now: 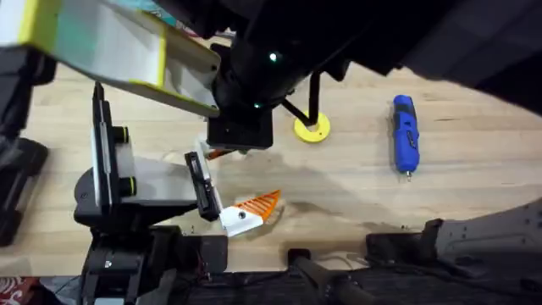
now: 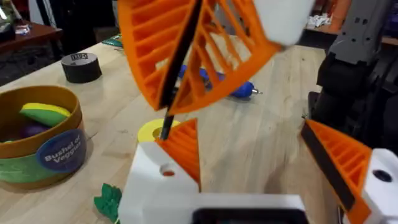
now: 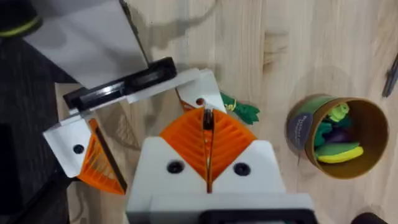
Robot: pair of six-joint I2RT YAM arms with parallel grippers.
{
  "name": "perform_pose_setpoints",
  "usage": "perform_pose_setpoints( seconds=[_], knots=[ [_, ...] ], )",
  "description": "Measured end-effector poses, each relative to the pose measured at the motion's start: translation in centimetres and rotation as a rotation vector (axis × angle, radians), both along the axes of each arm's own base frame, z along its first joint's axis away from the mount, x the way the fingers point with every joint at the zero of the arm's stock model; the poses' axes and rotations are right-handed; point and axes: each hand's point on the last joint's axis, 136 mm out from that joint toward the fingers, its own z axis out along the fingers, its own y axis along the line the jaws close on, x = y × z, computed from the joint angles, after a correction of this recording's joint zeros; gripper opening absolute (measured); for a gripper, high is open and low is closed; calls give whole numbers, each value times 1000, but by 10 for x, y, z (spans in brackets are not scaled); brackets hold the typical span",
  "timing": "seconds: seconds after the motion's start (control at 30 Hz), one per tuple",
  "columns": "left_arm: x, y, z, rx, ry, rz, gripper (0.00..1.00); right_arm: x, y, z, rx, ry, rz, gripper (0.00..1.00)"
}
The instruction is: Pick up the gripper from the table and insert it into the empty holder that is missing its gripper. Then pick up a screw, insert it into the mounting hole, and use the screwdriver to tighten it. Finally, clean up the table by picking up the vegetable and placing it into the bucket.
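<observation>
One finger of the left gripper (image 2: 185, 148) is a flat orange triangle of ribbed plastic slats. It stands in the white angular holder (image 2: 152, 180) on one side of the left gripper (image 2: 249, 127), low over the table (image 1: 356, 186). Its base is hidden inside the bracket. A round hole in the holder's face shows orange within; whether a screw sits there I cannot tell. The left jaws are wide apart, and the opposite orange finger is cut off at the picture's edge.

Just above, the right gripper (image 3: 207, 115) points down at the holder, its two slatted orange fingers pressed together on a thin black rod (image 2: 180, 62). The rod's lower end pokes out below the fingertips, close over the holder's top. What the rod is I cannot make out. In the overhead view that arm is a large dark blur.

The frilled green vegetable (image 3: 242, 111) lies on the wood just beside the holder, partly hidden by it.

Near it stands the round bucket (image 2: 37, 93), with a blue oval label reading "Bushel of Veggies" and yellow, green and purple toy pieces inside. Behind it is a black tape roll (image 2: 81, 67) with a white sticker too small to read.

A flat yellow ring (image 1: 312, 129) lies past the grippers, and the blue screwdriver (image 1: 405, 134) lies well off to the right, metal tip toward the arms' bases.
</observation>
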Motion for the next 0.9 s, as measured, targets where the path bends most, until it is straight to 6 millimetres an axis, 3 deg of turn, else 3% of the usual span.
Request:
perform_pose_setpoints(
  seconds=[0.9],
  knots=[
    [0,0,0,0,0,0,985,-9,0,-1,6,46,22,6]
  ],
)
